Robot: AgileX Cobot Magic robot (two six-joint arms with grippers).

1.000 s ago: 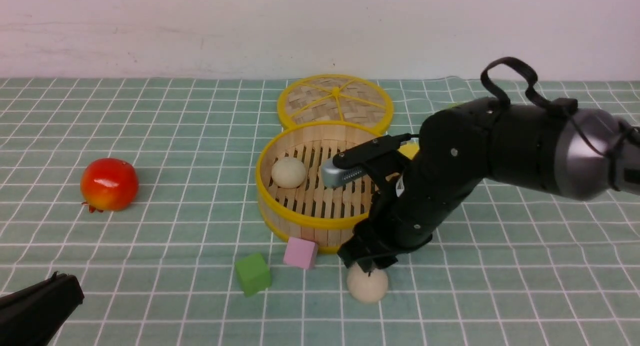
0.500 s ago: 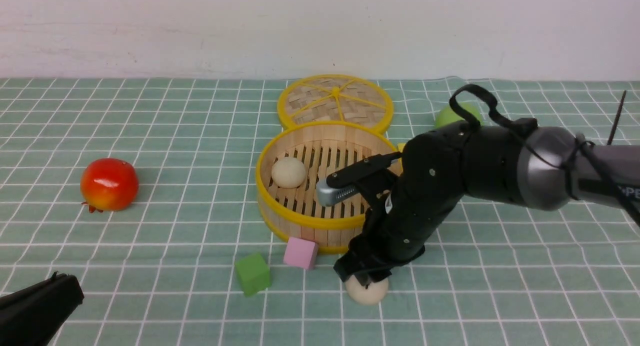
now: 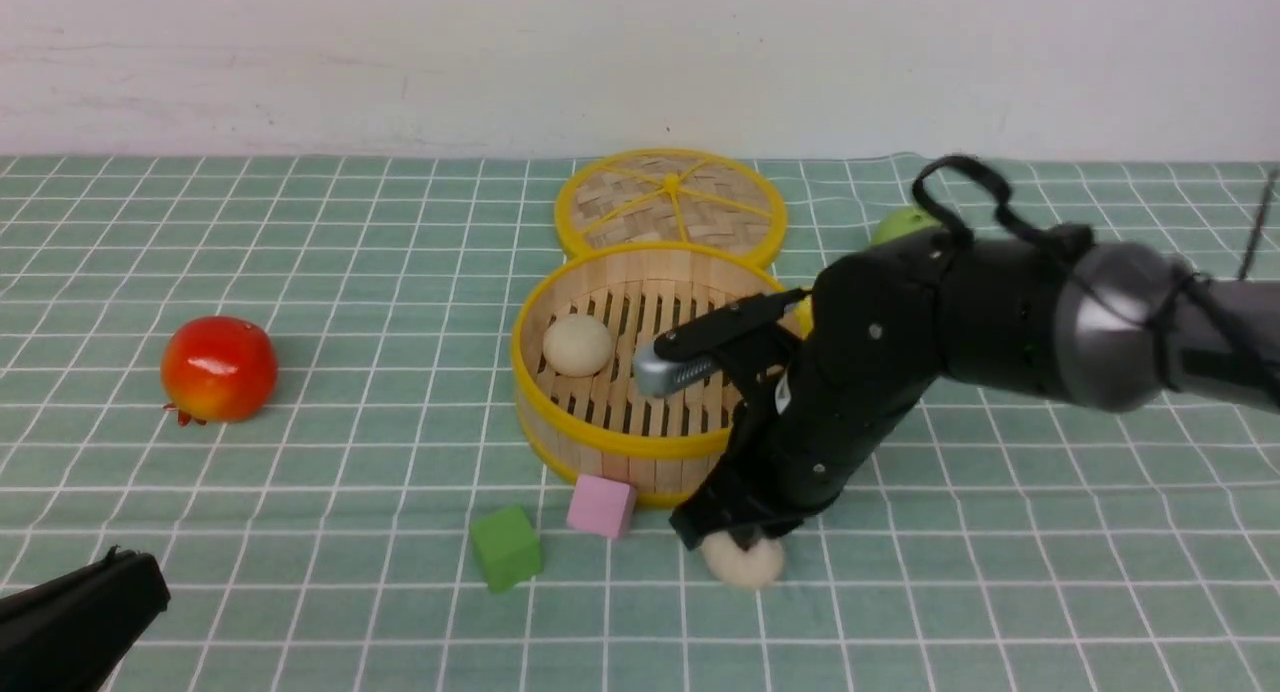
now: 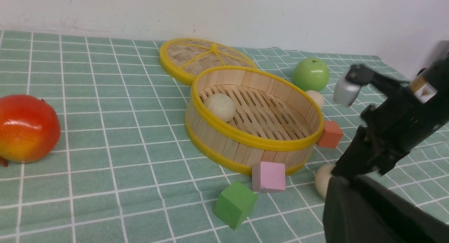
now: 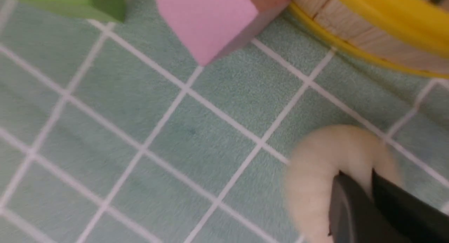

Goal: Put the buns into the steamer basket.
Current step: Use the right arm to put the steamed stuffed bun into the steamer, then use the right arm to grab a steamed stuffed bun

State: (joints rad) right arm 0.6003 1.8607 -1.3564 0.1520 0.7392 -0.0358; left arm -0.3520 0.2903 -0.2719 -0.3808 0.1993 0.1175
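The steamer basket (image 3: 600, 437) stands mid-table with one bun (image 3: 577, 345) on its slatted floor. A second bun (image 3: 742, 562) lies on the cloth just in front of the basket's right side. My right gripper (image 3: 738, 542) is down on it, shut on it, with a strip of dough squeezed between the fingers (image 5: 393, 204). In the left wrist view a third bun (image 4: 315, 97) rests behind the basket (image 4: 245, 137), beside the green apple (image 4: 310, 74). My left gripper (image 3: 135, 577) is shut and empty at the near left corner.
The woven lid (image 3: 670, 202) lies flat behind the basket. A red fruit (image 3: 218, 368) sits at the left. A pink cube (image 3: 601, 505) and a green cube (image 3: 506, 548) lie left of the held bun. An orange cube (image 4: 329, 134) touches the basket's right wall.
My right gripper has come lower onto the front bun and its fingers have closed into it. The bun looks squashed and slightly shifted. The left arm has not moved.
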